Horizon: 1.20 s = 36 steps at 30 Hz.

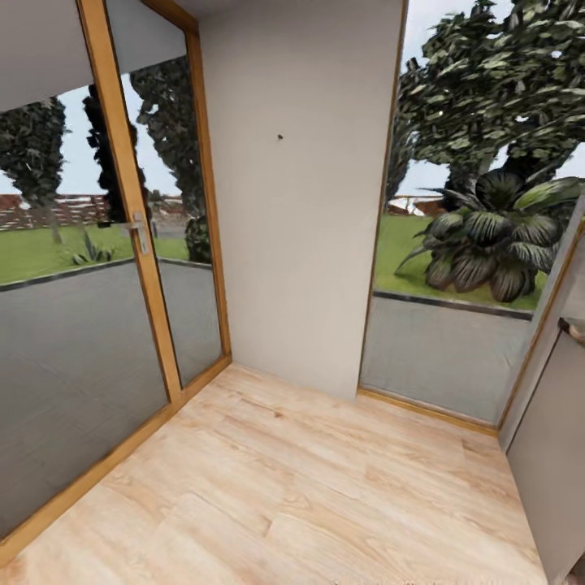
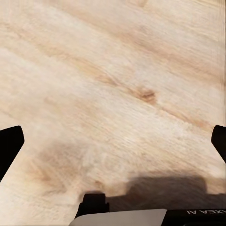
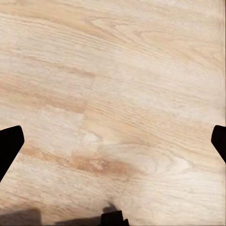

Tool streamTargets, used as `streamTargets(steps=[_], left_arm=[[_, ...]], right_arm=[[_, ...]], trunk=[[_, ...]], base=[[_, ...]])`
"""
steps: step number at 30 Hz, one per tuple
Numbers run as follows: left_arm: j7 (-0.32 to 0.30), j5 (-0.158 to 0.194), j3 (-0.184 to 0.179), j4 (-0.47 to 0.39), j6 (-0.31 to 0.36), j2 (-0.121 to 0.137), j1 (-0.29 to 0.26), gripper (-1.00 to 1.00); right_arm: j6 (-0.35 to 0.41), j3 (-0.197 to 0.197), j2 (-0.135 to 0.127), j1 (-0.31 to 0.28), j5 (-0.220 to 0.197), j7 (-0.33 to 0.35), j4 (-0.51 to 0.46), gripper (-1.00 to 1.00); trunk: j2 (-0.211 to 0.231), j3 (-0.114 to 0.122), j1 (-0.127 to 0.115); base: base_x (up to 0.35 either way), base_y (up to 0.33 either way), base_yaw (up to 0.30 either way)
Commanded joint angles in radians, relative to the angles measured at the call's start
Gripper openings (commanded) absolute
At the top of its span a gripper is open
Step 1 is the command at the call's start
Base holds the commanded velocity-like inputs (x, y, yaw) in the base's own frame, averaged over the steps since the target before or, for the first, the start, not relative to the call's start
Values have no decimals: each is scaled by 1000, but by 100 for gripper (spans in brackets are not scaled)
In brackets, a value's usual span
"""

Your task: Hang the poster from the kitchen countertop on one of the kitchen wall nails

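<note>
One small dark wall nail (image 1: pixel 279 136) sits high on the pale wall panel (image 1: pixel 301 244) straight ahead, between a glass door (image 1: pixel 81 325) and a window (image 1: pixel 479 244). Both arms hang over the wooden floor (image 1: pixel 284 487). Left tool (image 2: pixel 113 141) and right tool (image 3: pixel 113 141) are spread wide, empty. No poster yet; a cabinet edge (image 1: pixel 552 471) lies right.

I face a wall panel (image 1: pixel 296 195) straight ahead, with a nail (image 1: pixel 279 136) high on it. A glass door (image 1: pixel 81 309) with a handle (image 1: pixel 138 231) stands to my left, a window (image 1: pixel 479 244) to my right. Floor (image 1: pixel 284 496) runs before them. At the far right edge sits what may be a worktop (image 1: pixel 574 327).
</note>
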Motion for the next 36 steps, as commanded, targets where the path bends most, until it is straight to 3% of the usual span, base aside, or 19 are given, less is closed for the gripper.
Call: streamTargets(steps=[1, 17, 27, 36], left_arm=[[0, -1, 1, -1, -1, 0, 1, 100], [0, -1, 1, -1, -1, 0, 1, 100], [0, -1, 0, -1, -1, 0, 1, 100], [0, -1, -2, -1, -1, 0, 1, 100]], right_arm=[[-4, -1, 0, -1, -2, 0, 1, 100], [-5, 1, 1, -1, 0, 0, 1, 100], [-5, -1, 2, -1, -2, 0, 1, 100], [-6, -1, 2, -1, -1, 0, 1, 100]], trunk=[[0, -1, 0], [0, -1, 0], [0, 2, 0], [0, 6, 0]], base=[[0, -6, -300], [0, -249, -77], [-14, -60, -277], [-193, -181, -299]])
